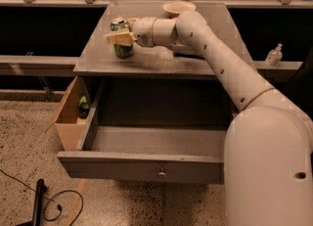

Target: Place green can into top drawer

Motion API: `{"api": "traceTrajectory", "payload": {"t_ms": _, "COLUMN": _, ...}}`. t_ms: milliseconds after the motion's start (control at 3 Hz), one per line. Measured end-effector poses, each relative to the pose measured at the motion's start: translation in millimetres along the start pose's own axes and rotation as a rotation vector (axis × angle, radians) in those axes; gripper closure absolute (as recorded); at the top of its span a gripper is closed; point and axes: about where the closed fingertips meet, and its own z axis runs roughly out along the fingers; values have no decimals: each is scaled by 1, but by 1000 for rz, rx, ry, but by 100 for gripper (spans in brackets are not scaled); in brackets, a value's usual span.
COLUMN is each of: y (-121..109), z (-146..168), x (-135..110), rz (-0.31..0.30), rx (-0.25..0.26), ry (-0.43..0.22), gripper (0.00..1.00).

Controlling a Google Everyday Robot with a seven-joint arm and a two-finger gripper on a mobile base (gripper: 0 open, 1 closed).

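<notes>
The green can [123, 50] stands upright on the left part of the grey cabinet top [161, 61]. My gripper [122, 33] is at the can, reaching in from the right at mid-height, and its tan front part covers the can's middle. The can rests on the top. The top drawer [146, 166] is pulled wide open below the cabinet top, its inside bare, with a small round knob [161, 174] on its front panel. The can is directly behind and above the drawer's left end.
A pale bowl [178, 8] sits at the back of the cabinet top. A tan plywood box [66, 122] stands left of the drawer with a dark-green object [84, 104] inside. A clear bottle [274, 55] stands at right. A black cable [49, 205] lies on the speckled floor.
</notes>
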Motion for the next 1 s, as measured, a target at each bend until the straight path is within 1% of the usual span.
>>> {"api": "traceTrajectory", "payload": {"t_ms": 333, "y": 1, "z": 3, "x": -7, "rz": -31, "rx": -29, "ry": -11, "gripper": 65}}
{"api": "traceTrajectory", "payload": {"t_ms": 667, "y": 18, "z": -18, "x": -15, "rz": -60, "rx": -95, "ry": -66, "gripper": 89}}
{"api": "traceTrajectory", "payload": {"t_ms": 1000, "y": 48, "z": -56, "x": -23, "rz": -64, "rx": -149, "ry": -145, "gripper": 100}}
